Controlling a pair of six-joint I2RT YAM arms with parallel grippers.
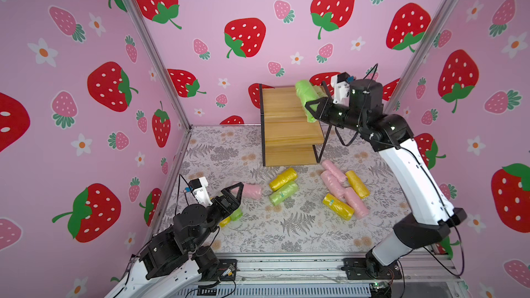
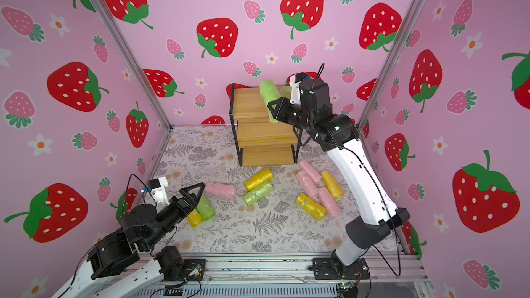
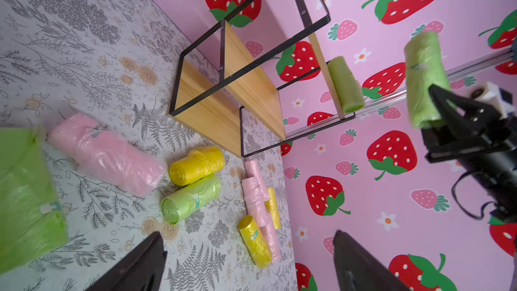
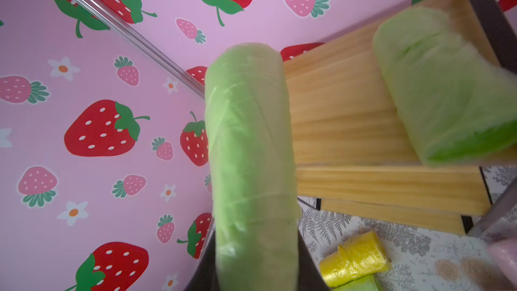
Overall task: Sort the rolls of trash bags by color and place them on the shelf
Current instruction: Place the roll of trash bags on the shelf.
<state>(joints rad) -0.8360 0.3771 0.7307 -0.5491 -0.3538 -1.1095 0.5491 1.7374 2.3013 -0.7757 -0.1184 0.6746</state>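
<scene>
Top views both show the right tool (image 1: 311, 108) pinching a green roll (image 1: 306, 97) by one end, raised just over the top board of the shelf (image 1: 282, 134). On that board, toward the right arm's side, lies a second green roll (image 4: 447, 93). On the bench (image 1: 286, 230) before the shelf lie a yellow roll (image 1: 283, 179) and a third green roll (image 1: 284, 193) side by side, a lone pink roll (image 1: 251, 191) to their left, and at the right a touching heap (image 1: 337, 187) of three pink and two yellow rolls. The left tool (image 1: 235, 193) hangs well above the bench, jaws spread wide, holding nothing; just beside it lie a fourth green roll (image 2: 206, 207) and another yellow roll (image 2: 195, 218), touching.
</scene>
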